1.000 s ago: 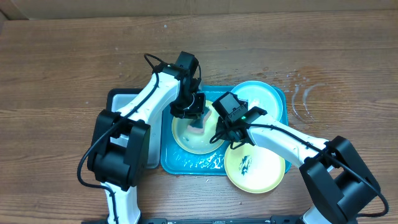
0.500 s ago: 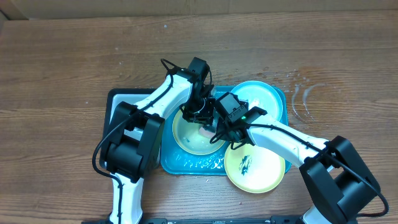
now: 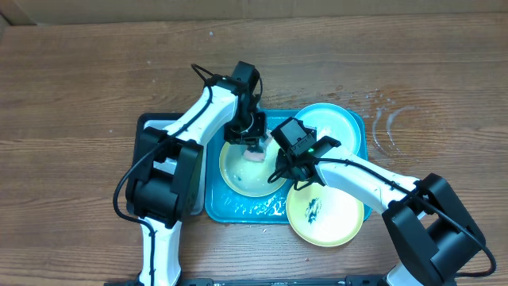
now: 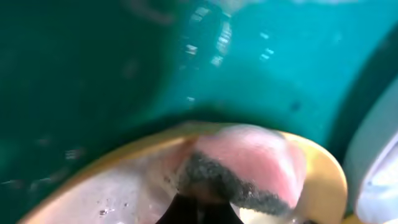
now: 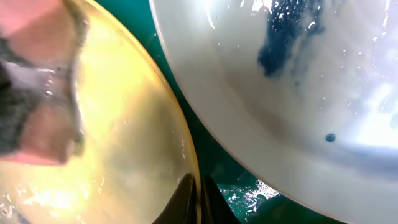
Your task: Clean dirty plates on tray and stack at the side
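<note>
Plates sit three to the teal tray [image 3: 238, 208] in mid-wash, and none is stacked at the side yet. From my remote station I watch the left end effector [image 3: 252, 143] clenched on a pink sponge [image 3: 255, 156], pressing it onto the far part of the centre plate [image 3: 246, 176], a yellow-green one lying in the tray's left half. The left wrist view shows the sponge's dark scouring face against that plate's rim. The right end effector [image 3: 279, 173] is clamped on the same plate's near-right rim, its fingertips pinched together over the edge in the right wrist view, apparently steadying it. The plate's white centre looks wet and I see a small dark mark on it from overhead, so I judge the first scrub to be well under way but not finished. The smeared plate [image 3: 325, 214], also yellow-green, overhangs the tray's front right corner and carries a black mark, untouched. The blue plate [image 3: 333, 123] rests in the far right corner; from overhead I cannot tell whether it is dirty. By my reckoning, most of the job remains: finishing this plate, washing the others and stacking all three on the tabletop [image 3: 79, 79] beside the tray.
</note>
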Motion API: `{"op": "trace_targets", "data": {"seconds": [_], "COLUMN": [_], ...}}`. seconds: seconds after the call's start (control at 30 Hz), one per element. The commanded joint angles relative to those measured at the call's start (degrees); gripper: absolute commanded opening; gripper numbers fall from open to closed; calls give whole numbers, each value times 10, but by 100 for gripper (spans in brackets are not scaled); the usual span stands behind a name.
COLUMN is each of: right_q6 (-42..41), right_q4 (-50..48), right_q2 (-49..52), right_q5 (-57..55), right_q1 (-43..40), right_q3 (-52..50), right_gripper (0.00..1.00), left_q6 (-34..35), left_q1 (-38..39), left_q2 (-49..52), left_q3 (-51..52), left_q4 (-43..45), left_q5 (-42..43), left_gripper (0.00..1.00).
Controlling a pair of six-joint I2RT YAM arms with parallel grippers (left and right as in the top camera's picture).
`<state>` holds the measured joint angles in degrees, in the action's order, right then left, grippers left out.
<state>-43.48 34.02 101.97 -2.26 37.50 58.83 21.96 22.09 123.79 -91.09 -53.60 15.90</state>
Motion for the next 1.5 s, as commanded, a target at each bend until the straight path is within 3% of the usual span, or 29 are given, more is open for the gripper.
{"op": "trace_targets", "data": {"seconds": [0.0,0.3,0.63,0.8,0.97,1.23,1.47], "right_q6": [0,0,2,4,18,101,142], "right_q4": [3,3,5,8,4,-2,3], "right_q2": [-3,-3,-3,-3,-5,-72,-180], "right_q5": [2,2,-2,-6,7,64,65], "right_q1": [0,0,1,1,1,1,0], "right_q3": [1,1,1,1,1,2,2], "right_gripper": [4,4,4,4,4,4,4], "left_q6": [41,26,14,58,54,-13,-12], "left_q1": [-19,-6,33,6,-51,-123,-135], "left_q2": [21,3,-116,-166,-210,-275,-325], "left_q3": [-15,-69,-76,-75,-75,-1,129], "left_q4": [-8,-110,-155,-224,-261,-216,-118], "left_q5": [-96,-136,-146,-236,-242,-193,-173], "left_gripper": [4,4,4,4,4,4,4]}}
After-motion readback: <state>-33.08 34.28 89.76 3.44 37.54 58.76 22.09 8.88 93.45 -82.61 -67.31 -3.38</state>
